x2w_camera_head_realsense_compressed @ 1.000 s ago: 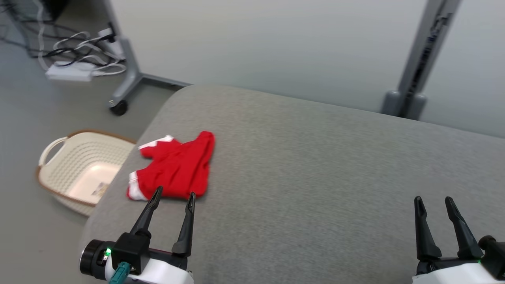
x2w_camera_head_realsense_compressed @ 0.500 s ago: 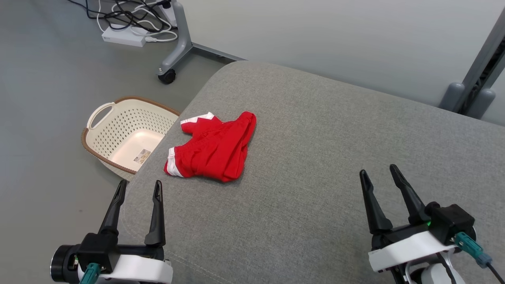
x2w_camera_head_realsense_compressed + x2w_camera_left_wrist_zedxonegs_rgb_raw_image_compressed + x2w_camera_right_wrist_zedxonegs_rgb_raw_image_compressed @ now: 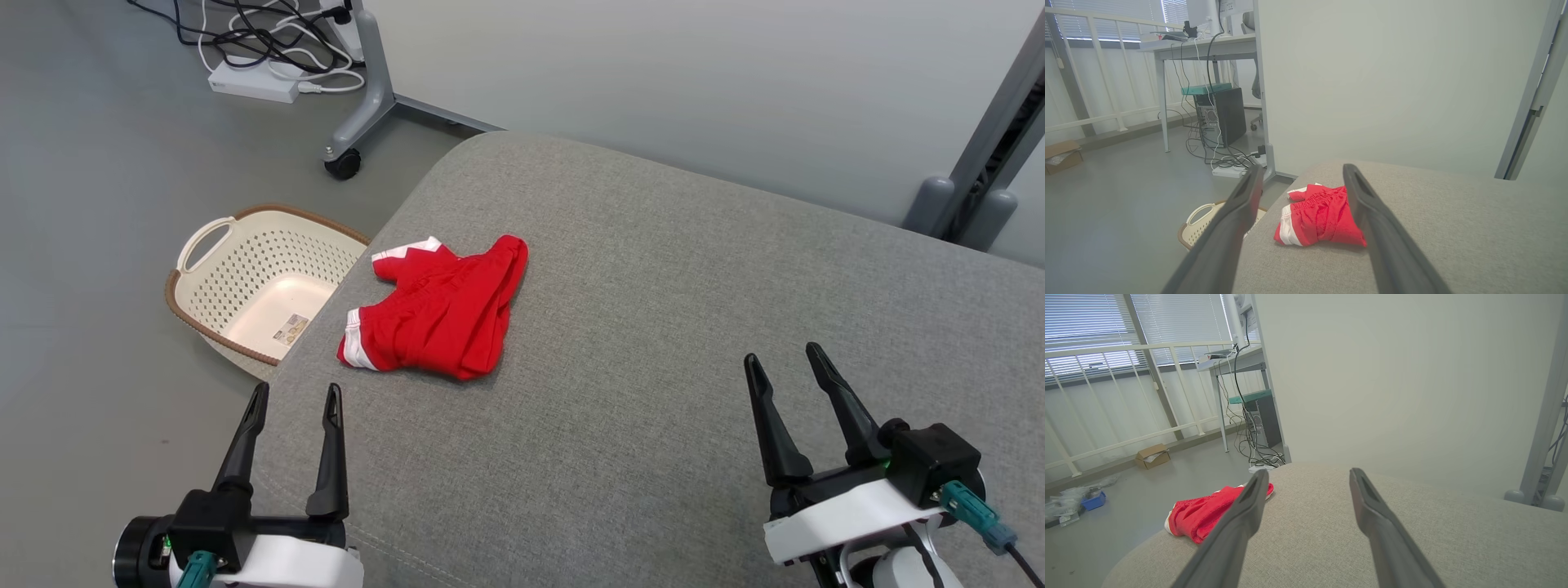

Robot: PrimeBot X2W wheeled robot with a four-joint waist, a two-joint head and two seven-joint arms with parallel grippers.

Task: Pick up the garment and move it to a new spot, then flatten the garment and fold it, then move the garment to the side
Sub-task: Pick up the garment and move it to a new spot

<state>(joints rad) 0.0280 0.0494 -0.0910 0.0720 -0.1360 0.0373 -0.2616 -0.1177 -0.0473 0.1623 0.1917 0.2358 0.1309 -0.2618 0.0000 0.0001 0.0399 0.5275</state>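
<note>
Head view: the left end effector (image 3: 297,387) hangs over the near-left edge of the cushion (image 3: 653,327), its tapered dark fingers spread wide and empty. The right end effector (image 3: 780,352), equally spread, is well to the right. Crumpled red shorts (image 3: 441,314) with white trim lie on the grey woven cushion, just beyond the left end effector. A perforated cream basket (image 3: 245,261) stands on the floor to their left.

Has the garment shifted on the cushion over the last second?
No. The garment lies at the cushion's left edge next to the basket, as before; the camera turned, not the garment.
</note>
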